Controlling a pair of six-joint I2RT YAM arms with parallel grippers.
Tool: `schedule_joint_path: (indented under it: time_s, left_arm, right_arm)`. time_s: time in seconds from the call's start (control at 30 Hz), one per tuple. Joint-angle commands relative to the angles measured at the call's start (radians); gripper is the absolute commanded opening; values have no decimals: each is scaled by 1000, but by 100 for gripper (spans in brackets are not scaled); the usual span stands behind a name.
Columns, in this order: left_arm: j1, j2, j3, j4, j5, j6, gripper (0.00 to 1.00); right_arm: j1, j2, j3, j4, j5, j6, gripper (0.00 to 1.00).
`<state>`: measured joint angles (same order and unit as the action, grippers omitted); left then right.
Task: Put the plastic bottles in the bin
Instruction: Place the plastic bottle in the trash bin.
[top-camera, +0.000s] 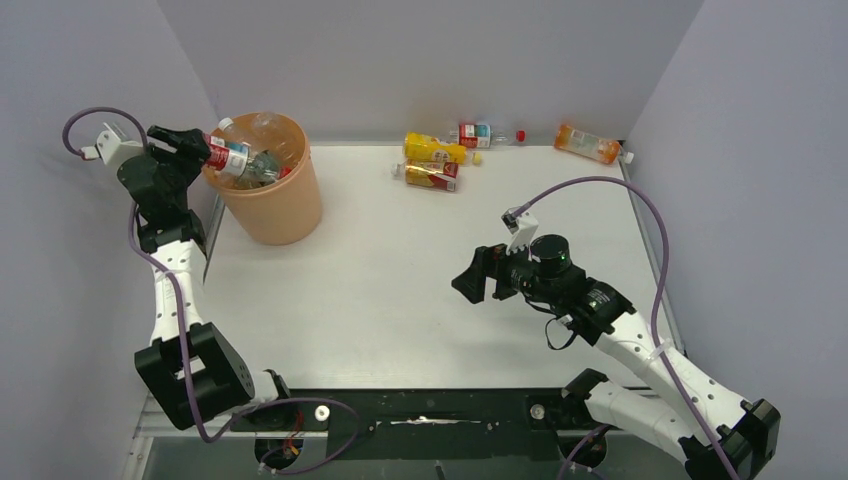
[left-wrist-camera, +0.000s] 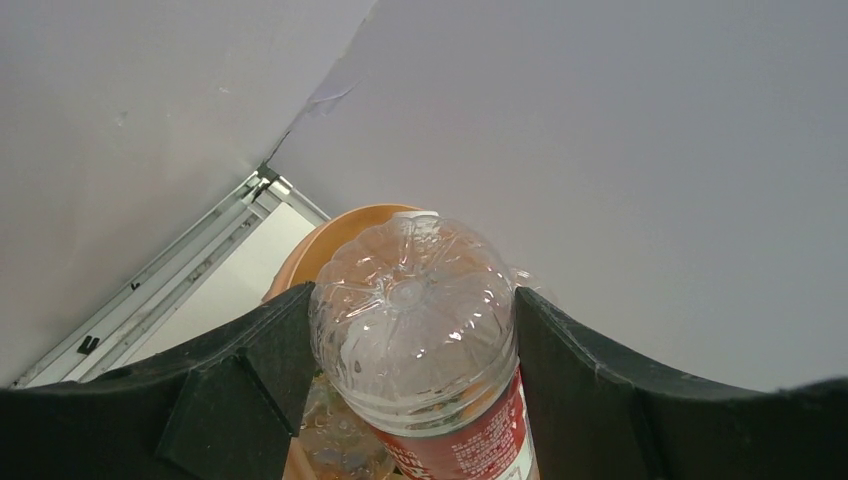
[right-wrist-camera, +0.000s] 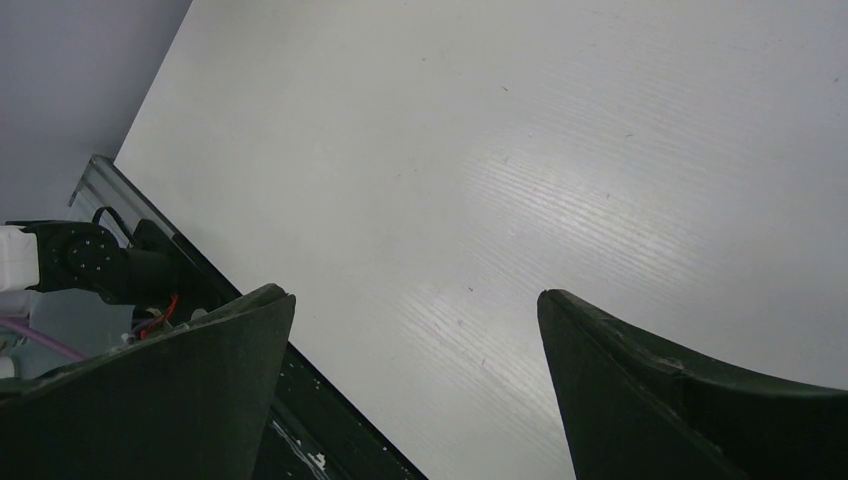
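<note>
at the upper left of the overhead frame, a clear plastic bottle with a red label (top-camera: 232, 158) is clamped in the left gripper (top-camera: 198, 148) over the rim of the round peach-orange plastic bin (top-camera: 270, 215). the right gripper (top-camera: 480, 275) is held wide apart, empty, right of centre. four more bottles (top-camera: 432, 150) are seen lying at upper middle and upper right.

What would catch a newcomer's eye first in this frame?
The peach-orange bin at the far left of the table, heaped with bottles, and the left gripper clamping a red-labelled bottle over its rim. Next, four more bottles lying along the far edge, while the right gripper hangs open at centre right.
</note>
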<state>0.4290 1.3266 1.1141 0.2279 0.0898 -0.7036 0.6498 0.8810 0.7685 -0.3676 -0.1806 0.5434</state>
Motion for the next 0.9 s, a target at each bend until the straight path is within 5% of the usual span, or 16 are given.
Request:
schedule_joint_path:
  time_s: [0.0, 0.3, 0.87]
  left_arm:
    - [1, 14, 65, -14, 22, 22, 73]
    - [21, 67, 227, -254, 85, 30, 80]
    - [-33, 115, 201, -128, 205, -41, 75]
  right_arm:
    - [7, -3, -6, 65, -17, 7, 98]
    - [8, -24, -23, 68, -19, 19, 98]
    - [8, -40, -56, 85, -25, 32, 98]
